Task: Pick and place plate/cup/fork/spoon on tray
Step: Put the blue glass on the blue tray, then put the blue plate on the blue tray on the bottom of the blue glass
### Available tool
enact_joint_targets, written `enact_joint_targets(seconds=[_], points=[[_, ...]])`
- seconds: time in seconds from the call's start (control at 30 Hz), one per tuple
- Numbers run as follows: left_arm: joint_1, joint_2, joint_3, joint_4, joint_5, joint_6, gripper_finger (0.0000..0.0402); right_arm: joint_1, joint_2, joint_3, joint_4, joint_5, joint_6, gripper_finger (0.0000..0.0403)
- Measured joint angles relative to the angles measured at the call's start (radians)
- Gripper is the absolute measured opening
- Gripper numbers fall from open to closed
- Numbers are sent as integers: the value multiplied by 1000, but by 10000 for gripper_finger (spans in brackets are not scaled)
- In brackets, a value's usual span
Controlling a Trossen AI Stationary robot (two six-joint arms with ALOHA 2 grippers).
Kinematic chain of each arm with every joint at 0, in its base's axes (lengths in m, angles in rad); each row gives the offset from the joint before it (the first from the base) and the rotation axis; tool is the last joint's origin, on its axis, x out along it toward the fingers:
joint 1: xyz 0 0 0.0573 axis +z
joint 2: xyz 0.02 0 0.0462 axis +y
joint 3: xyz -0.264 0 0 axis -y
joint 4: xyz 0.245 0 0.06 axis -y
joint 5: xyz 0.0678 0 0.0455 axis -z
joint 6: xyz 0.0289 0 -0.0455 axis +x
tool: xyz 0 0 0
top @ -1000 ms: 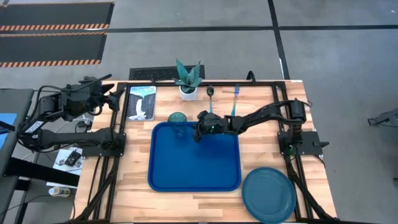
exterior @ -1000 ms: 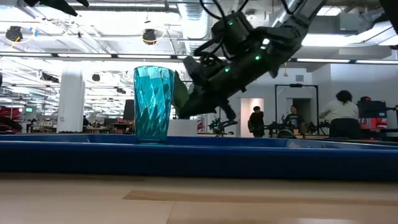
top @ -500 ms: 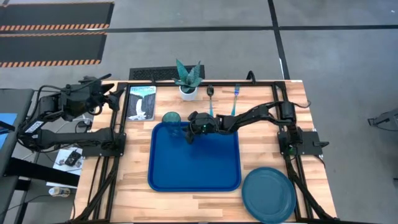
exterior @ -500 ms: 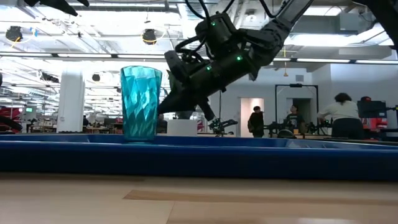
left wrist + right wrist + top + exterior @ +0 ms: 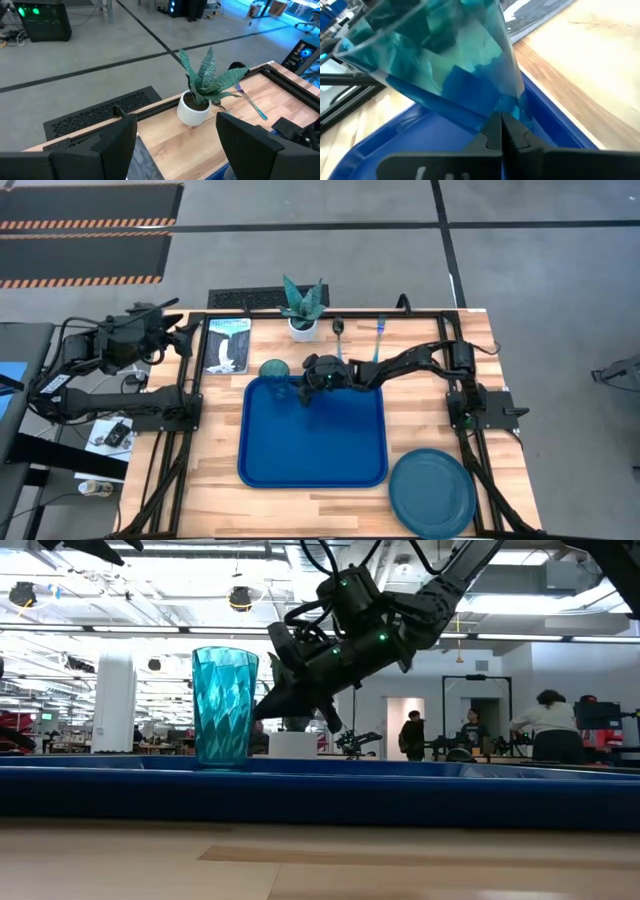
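Note:
The teal cup (image 5: 273, 369) stands upright on its base in the far left corner of the blue tray (image 5: 312, 450); it also shows in the low view (image 5: 225, 705). My right gripper (image 5: 298, 388) is shut, with its fingertips at the cup's right side. The teal plate (image 5: 432, 492) lies flat on the table, near right of the tray. The fork (image 5: 378, 340) and spoon (image 5: 339, 335) lie flat on the table beyond the tray. My left gripper (image 5: 175, 150) is open and empty off the table's left edge. My right gripper's shut fingertips (image 5: 501, 131) are against the cup's side wall about midway up. They come from the table's right, slanting down (image 5: 258, 712). The cup stands upright on the tray floor.
A white pot with a green plant (image 5: 302, 308) stands at the far edge, left of the spoon. A printed card (image 5: 227, 345) lies at the far left. People stand in the room beyond the table (image 5: 545, 725). The tray's middle and near part (image 5: 312, 430) hold nothing.
My right gripper has gone toward the table's left edge along the tray's far side. The cup has slid left in front of it, upright, toward the tray's far left corner. Most of the move came in the first half second.

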Motion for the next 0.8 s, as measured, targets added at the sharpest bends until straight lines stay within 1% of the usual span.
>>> enact_joint_targets(seconds=[0.33, 0.47, 0.53, 0.6, 0.67, 0.73, 0.8], points=[[0, 0, 0, 0, -7, 0, 261, -1, 0, 46, -4, -7, -25, 7], [0, 0, 0, 3, -7, 0, 261, -15, 0, 48, 29, -8, -26, 7], [0, 0, 0, 15, -6, 0, 261, -26, -1, 54, 7, -8, -26, 8], [0, 0, 0, 25, -2, 0, 261, -39, -21, 53, -66, -18, -37, 13], [0, 0, 0, 23, 5, 0, 261, -55, -75, 52, -166, -49, -71, 21], [0, 0, 0, 23, 12, 1, 261, -72, -168, 54, -327, -63, -97, 30], [0, 0, 0, 22, 19, 1, 261, -84, -267, 58, -530, -61, -110, 40]])
